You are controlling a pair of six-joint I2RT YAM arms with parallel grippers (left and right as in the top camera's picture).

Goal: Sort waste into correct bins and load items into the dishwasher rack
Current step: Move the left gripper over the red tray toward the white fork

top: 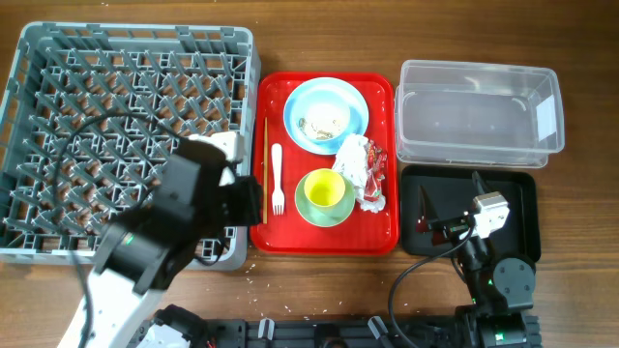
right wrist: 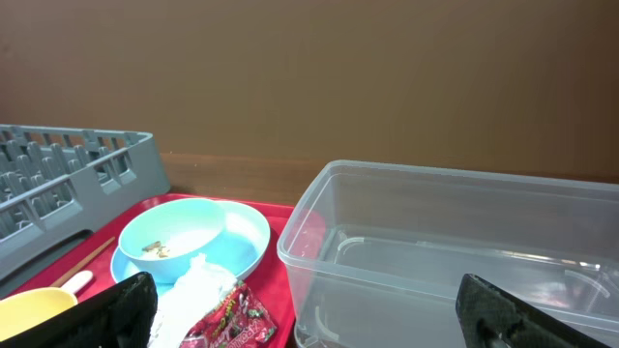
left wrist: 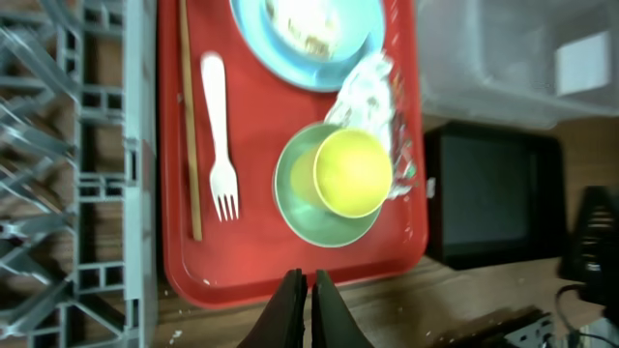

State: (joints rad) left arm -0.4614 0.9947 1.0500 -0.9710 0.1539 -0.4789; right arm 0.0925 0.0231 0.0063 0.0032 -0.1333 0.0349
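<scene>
The left gripper point(left wrist: 308, 307) has its jaws pressed together on nothing, above the left edge of the flat red plastic tray point(left wrist: 261, 261). The right gripper point(right wrist: 305, 319) gapes wide over the shallow black tray point(top: 517, 193).

By my judgement, nothing is sorted yet. All of the following sit on the red tray:
- The crumpled white paper napkin with red wrapper bits point(top: 360, 169) lies by the right edge.
- Beige food scraps point(top: 322, 124) sit on the pale blue round plate point(top: 353, 106) at the far edge.
- The yellow-green cup point(top: 324, 190) stands near the near edge.
- The white plastic fork point(top: 277, 179) and the thin wooden chopsticks point(top: 265, 169) lie along the left edge.

The grey pegged dishwasher rack point(top: 135, 34) and the deep clear plastic tub point(top: 479, 70) hold nothing.

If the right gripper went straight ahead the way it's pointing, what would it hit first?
Most likely the clear plastic tub: its near wall sits ahead between the right gripper's open fingers, though depth is unclear.
</scene>
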